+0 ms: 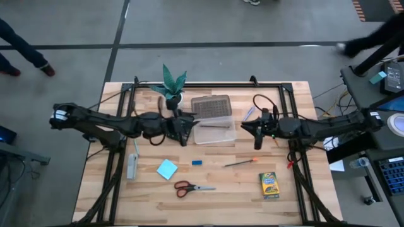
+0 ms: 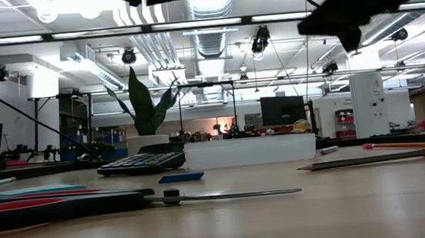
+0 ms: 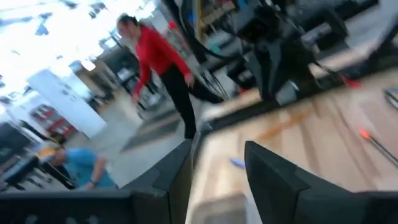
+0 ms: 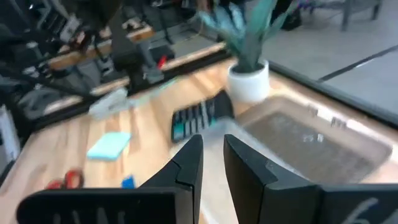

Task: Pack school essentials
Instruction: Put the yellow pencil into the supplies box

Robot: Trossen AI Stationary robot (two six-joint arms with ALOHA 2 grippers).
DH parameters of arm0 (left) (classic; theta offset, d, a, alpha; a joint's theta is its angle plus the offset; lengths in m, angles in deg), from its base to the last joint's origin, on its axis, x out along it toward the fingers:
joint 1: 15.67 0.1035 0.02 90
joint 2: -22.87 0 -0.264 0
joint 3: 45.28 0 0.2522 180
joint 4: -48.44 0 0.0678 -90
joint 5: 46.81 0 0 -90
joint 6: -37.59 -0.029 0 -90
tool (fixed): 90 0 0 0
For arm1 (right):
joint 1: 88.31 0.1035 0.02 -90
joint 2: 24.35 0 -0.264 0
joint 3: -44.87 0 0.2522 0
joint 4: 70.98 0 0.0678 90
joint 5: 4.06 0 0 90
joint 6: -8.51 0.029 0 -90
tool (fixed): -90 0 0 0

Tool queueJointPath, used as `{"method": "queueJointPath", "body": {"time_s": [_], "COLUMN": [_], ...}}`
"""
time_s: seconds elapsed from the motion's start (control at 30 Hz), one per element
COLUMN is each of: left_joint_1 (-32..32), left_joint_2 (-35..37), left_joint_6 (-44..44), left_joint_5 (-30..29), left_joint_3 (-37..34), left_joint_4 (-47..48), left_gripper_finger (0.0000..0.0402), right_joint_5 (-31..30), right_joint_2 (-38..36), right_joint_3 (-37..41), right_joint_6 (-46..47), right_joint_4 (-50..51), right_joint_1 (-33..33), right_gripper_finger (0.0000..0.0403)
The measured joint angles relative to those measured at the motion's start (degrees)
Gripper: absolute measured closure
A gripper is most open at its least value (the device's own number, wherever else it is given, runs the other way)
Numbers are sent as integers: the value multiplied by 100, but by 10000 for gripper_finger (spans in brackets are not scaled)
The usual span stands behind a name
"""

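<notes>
Both arms hang above the wooden counter point(image 1: 297, 202), neither carrying anything. The left gripper point(image 1: 184, 131) hovers at the left edge of the clear plastic box point(image 1: 214, 131), its fingers point(image 3: 273, 180) parted with nothing between them. The right gripper point(image 1: 247, 128) hovers just right of that box, its fingers point(image 4: 186, 165) drawn nearly together and empty. The box sits at mid-counter with its grey lid point(image 1: 211, 106) lying just behind it, and a potted green plant point(image 1: 172, 85) stands to the lid's left. The school items lie loose on the counter in front of the box: a light-blue note pad point(image 1: 167, 169), a small blue eraser point(image 1: 197, 162) to its right, red-handled scissors point(image 1: 192, 187) nearer the front edge, a pencil point(image 1: 241, 162) with an orange tip right of the eraser, and a yellow-green crayon box point(image 1: 269, 185) towards the front right. A small grey stapler lies at the left, beside the note pad. A pen point(image 1: 249, 113) lies near the right gripper. In the left wrist view a person in a red top point(image 3: 155, 56) stands beyond the counter.
</notes>
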Motion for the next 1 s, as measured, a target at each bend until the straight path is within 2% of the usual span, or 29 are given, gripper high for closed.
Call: {"method": "queueJointPath", "body": {"time_s": [0.1,0.37,0.8,1.0], "left_joint_1": [109,260,322,326], "left_joint_2": [117,74,87,87], "left_joint_6": [-136,-122,-157,-161], "left_joint_5": [3,3,-102,-474], "left_joint_3": [-203,-552,-559,-562], "left_joint_4": [-369,-480,-484,-478], "left_gripper_finger": [272,272,272,272], "right_joint_5": [-113,-89,861,896], "right_joint_2": [417,1553,2972,3397], "right_joint_3": [-416,-1625,-3039,-3366], "right_joint_6": [-15,395,499,503], "right_joint_4": [471,2229,4482,5600], "right_joint_1": [-100,-523,-1747,-2324], "right_gripper_finger": [349,349,349,349]}}
